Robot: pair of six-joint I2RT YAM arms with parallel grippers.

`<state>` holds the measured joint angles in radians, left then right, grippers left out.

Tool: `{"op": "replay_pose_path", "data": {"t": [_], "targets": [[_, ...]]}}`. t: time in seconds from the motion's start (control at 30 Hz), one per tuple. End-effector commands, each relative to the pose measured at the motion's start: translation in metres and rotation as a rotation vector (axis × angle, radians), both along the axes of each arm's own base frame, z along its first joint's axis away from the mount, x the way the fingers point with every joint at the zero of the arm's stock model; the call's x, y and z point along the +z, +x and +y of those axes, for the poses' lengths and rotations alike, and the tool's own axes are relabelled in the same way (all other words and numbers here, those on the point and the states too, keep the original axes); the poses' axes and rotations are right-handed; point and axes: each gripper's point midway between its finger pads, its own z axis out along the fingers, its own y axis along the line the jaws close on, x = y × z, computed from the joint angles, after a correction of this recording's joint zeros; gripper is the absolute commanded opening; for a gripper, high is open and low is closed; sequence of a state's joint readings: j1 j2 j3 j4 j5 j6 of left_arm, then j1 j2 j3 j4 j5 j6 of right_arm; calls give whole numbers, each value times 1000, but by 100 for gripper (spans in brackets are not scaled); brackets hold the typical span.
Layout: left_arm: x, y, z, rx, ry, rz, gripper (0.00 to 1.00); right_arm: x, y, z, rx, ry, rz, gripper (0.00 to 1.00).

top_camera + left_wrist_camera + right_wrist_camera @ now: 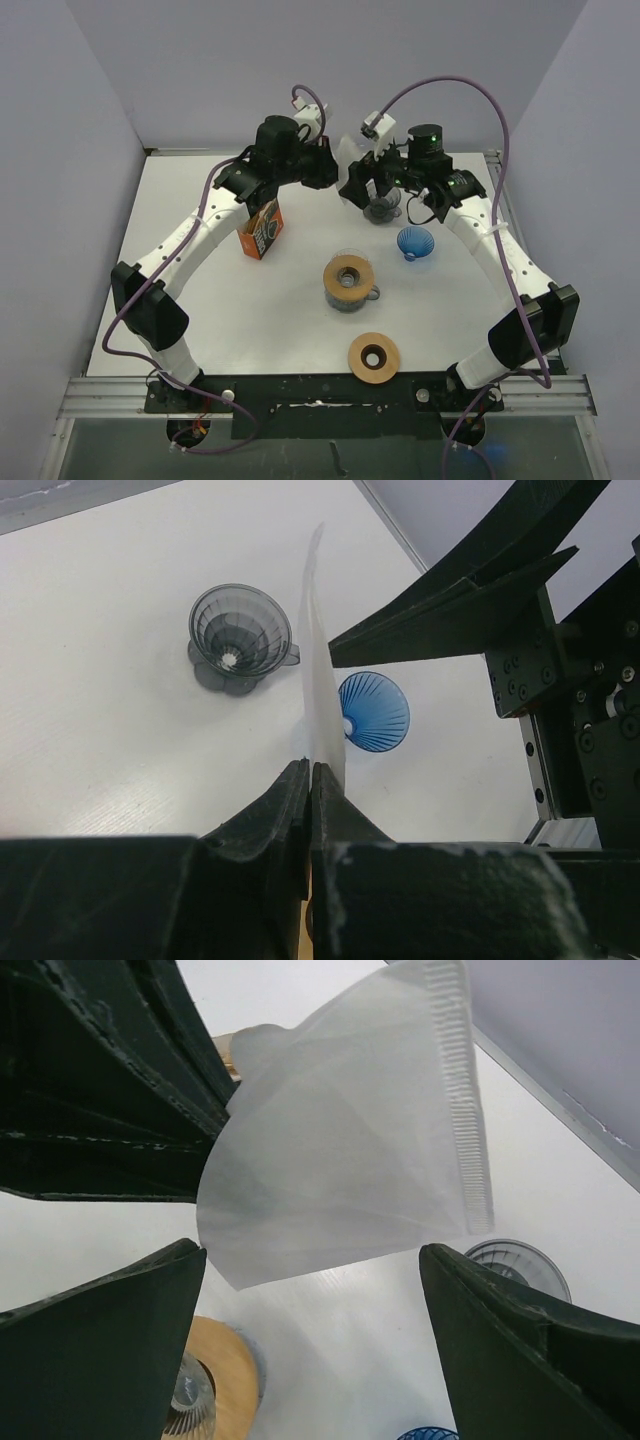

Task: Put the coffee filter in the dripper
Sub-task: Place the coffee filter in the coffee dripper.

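While the left hand (308, 770) is pinching the coffee filter (322, 670) between fully closed jaws, we are viewing the paper edge-on from the left wrist, where it is rising as a thin white sheet above the surface (100, 700). From the right wrist we are seeing the filter's broad face, flattened and fan-shaped, with its crimped seam running down the right-hand side. The right hand (310, 1260) is gaping wide, one finger lying to each side of the filter's lower edge, and both fingers are standing clear of the paper. From the top camera we are seeing both hands meeting in the air over the far middle of the surface, with the filter showing white between them. Just beneath the right hand, the grey dripper (383, 210) is standing upright and empty. Beside it, nearer the arms, the blue dripper (415, 242) is resting on the surface. At the centre a glass dripper with a wooden collar (349, 278) is standing, a separate wooden ring (374, 357) is lying near the front edge, and an orange box (261, 230) is sitting under the left arm.
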<state>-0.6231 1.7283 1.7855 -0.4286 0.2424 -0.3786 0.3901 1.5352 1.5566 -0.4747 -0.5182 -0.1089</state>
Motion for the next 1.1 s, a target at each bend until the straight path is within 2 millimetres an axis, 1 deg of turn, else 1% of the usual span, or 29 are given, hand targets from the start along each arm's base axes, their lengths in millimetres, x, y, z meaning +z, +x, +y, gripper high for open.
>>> {"op": "replay_pose_path", "data": {"t": [0.0, 0.2, 0.37, 0.43, 0.57, 0.63, 0.77, 0.87, 1.07], "targets": [[29, 3, -6, 7, -66, -68, 0, 32, 15, -3, -80, 30, -86, 91], [28, 4, -5, 15, -57, -76, 0, 34, 19, -7, -113, 27, -88, 88], [26, 5, -3, 30, -46, -78, 0, 38, 18, -10, -119, 25, -97, 85], [26, 6, -2, 37, -42, -77, 0, 39, 13, -7, -92, 30, -96, 85], [24, 8, -2, 46, -43, -70, 0, 37, 0, 4, 2, 54, -82, 86], [23, 7, -3, 47, -44, -64, 0, 37, -2, 6, 17, 59, -78, 87], [23, 5, -6, 44, -47, -60, 0, 40, -1, 7, 15, 63, -80, 90], [24, 4, -7, 43, -49, -59, 0, 41, 3, 7, -3, 57, -79, 91], [23, 4, -7, 45, -46, -56, 0, 41, 11, 6, -53, 41, -80, 91]]}}
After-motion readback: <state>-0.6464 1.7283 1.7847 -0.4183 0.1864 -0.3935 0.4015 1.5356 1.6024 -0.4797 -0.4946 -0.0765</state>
